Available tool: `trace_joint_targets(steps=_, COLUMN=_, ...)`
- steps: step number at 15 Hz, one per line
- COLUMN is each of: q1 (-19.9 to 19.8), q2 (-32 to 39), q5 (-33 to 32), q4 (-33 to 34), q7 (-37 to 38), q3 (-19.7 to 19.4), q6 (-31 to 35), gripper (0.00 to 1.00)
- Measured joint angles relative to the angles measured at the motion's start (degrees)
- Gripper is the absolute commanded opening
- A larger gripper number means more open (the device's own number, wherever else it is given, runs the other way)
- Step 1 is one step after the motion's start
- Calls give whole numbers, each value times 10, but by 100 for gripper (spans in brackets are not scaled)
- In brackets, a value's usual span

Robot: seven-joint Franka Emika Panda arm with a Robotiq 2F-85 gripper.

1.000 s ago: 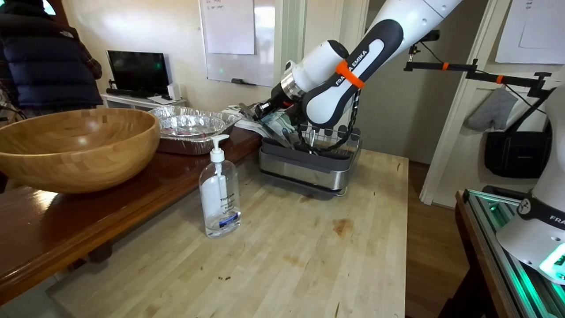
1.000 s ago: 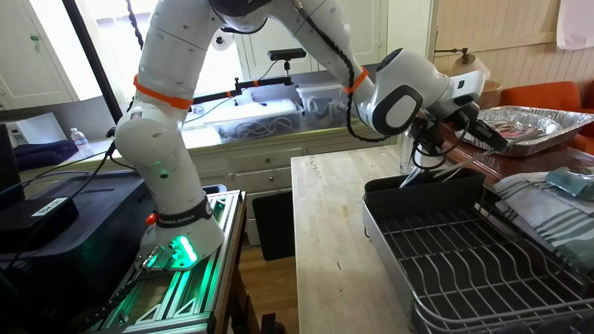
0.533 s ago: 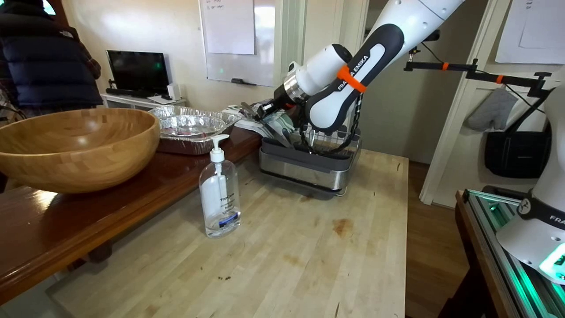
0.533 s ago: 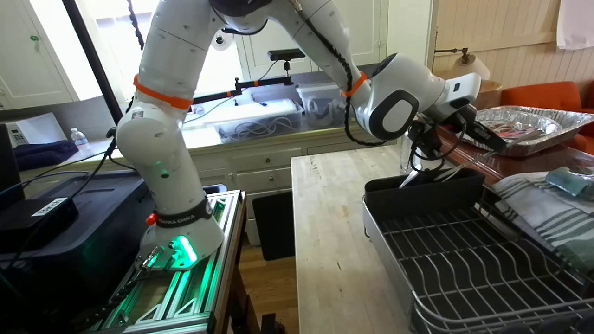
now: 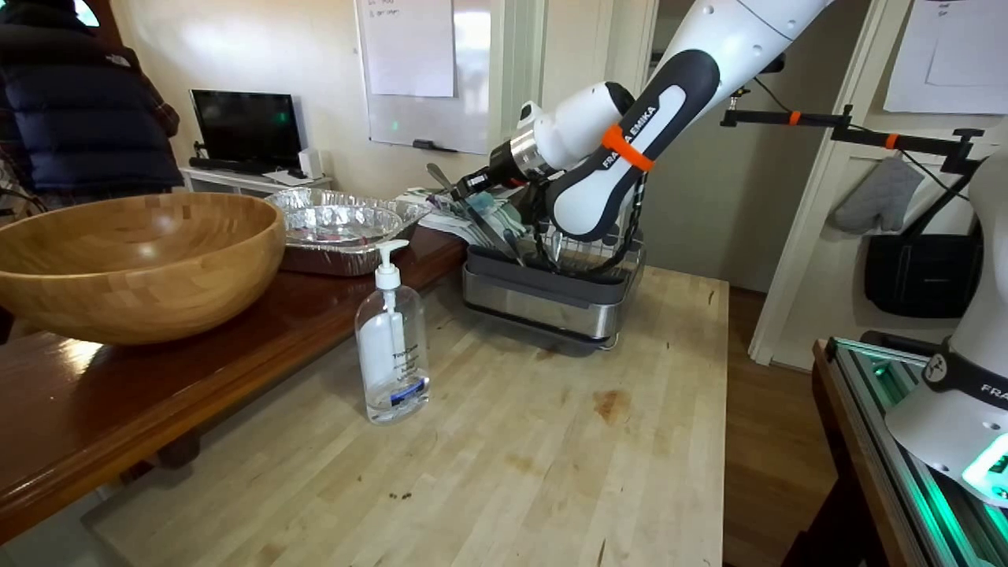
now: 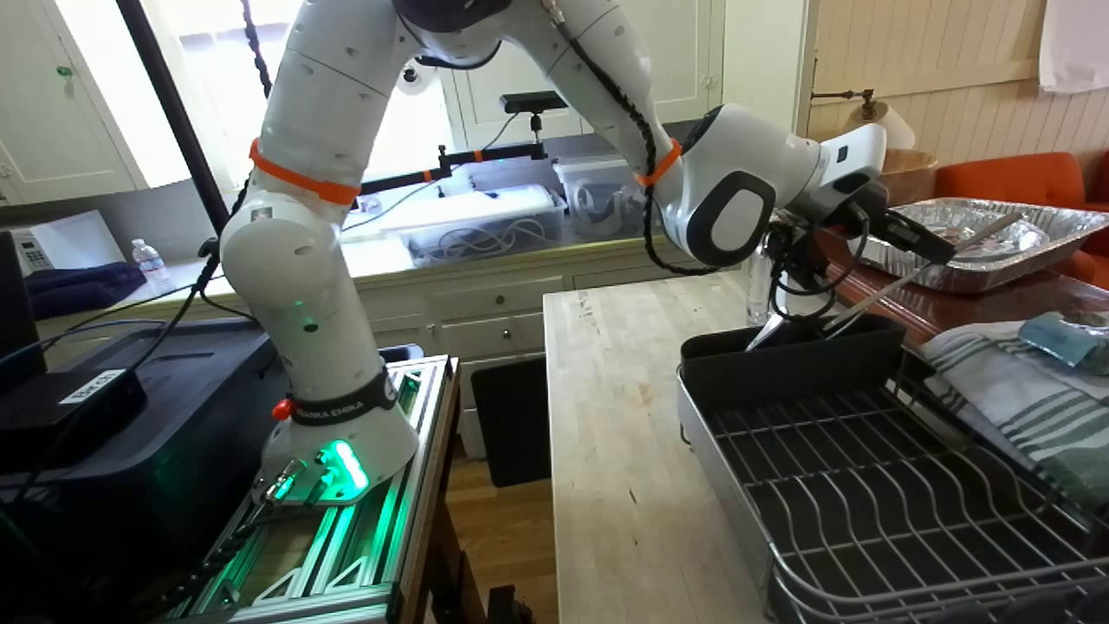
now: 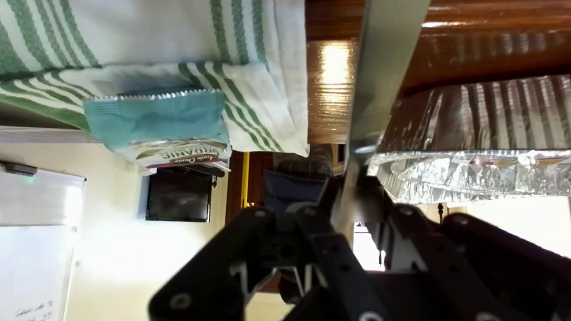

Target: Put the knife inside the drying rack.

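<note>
We see end effector point(image 6: 944, 251) gripping knife point(image 7: 379, 80) partway along its length. Knife tilted, lower end down at dark caddy point(image 6: 788, 368) of drying rack point(image 5: 543, 303); how deep it sits, we cannot tell. Striped towel point(image 6: 1022, 390) beside rack.

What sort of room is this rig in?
Probably a home kitchen, or perhaps a lab fitted out like one: pale cabinet drawers, a metal drying rack on the worktop and what looks like a grey oven mitt hanging up.
</note>
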Motion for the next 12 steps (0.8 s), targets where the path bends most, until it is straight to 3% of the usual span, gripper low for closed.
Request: trace_joint_targets(steps=12, q1=16, q2=50, q5=19, q4=7, q7=0, q3=-3, q6=89, gripper=4)
